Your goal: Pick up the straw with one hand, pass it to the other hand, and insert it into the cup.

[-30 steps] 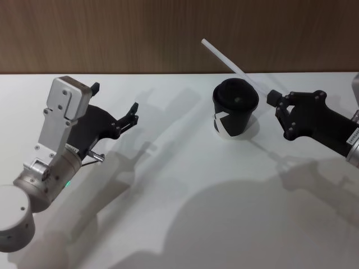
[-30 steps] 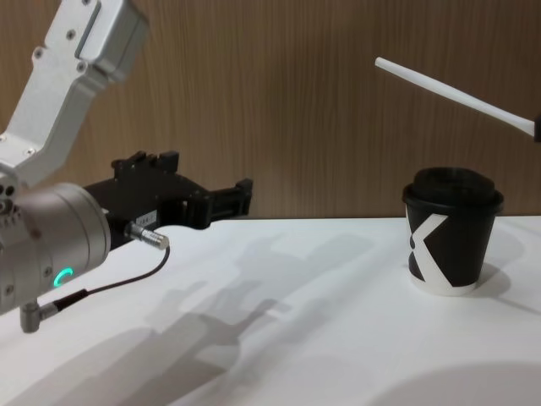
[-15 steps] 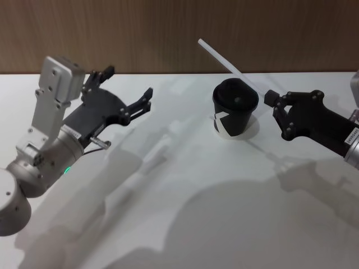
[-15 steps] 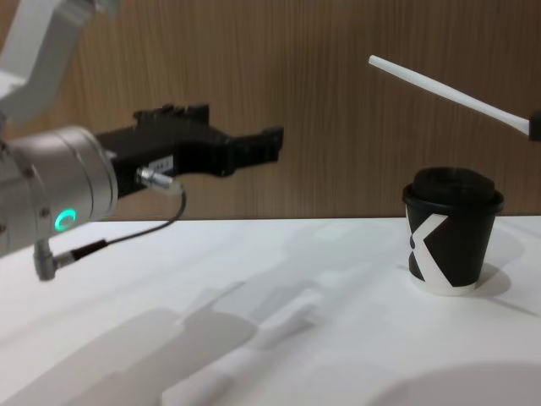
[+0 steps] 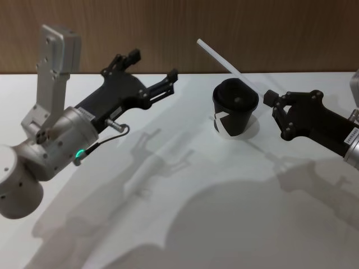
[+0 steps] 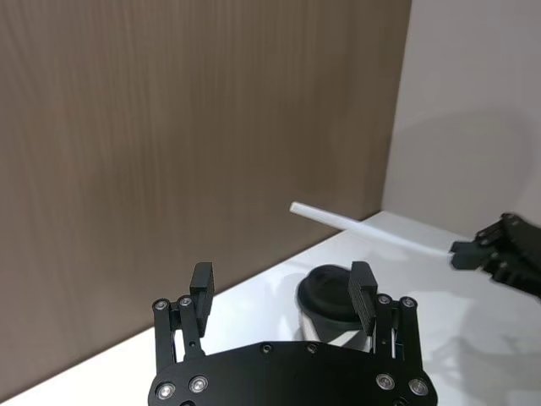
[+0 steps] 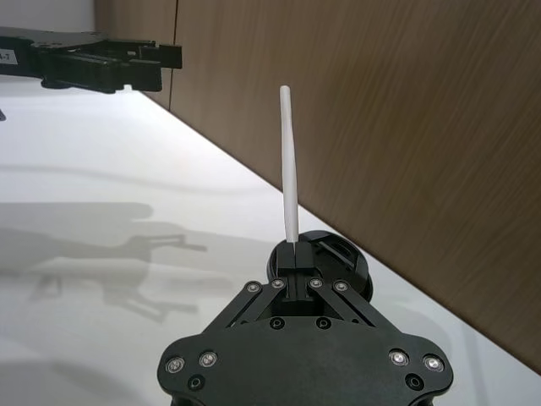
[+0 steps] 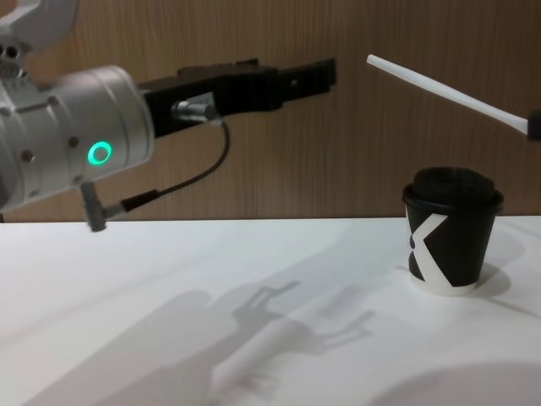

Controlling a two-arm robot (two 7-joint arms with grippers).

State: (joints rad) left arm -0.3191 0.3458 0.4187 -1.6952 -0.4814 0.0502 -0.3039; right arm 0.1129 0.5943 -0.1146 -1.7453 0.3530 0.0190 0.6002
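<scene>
Judging from the layout, about a third done: pick-up finished, handover and insertion both left.

Nearest, bare white table (image 5: 185,224) crossed by the arms' shadows, with nothing lying on it.

Farther in on the right, right gripper (image 5: 270,97) clamped tight on one end of the straw (image 5: 224,58), holding it wholly clear of the table. Slanting up and away toward the far left from that grip, passing above the far side of the cup (image 5: 234,112) without touching it, free end hanging in the air to the left of the cup.

Just left of that gripper, apart from it, cup standing upright on the table, domed lid on, nothing in the lid's opening yet.

Farther again and to the left, left gripper (image 5: 154,64) raised well above the table, fingers spread apart and empty, aimed rightward at the straw's free end. Short of it by a clear gap, so no transfer yet.

Behind everything, brown wood wall (image 5: 280,28).

Left to do, then: closing the spread fingers on the free end, letting go on the right, turning the straw upright, and lowering it into the lid.
</scene>
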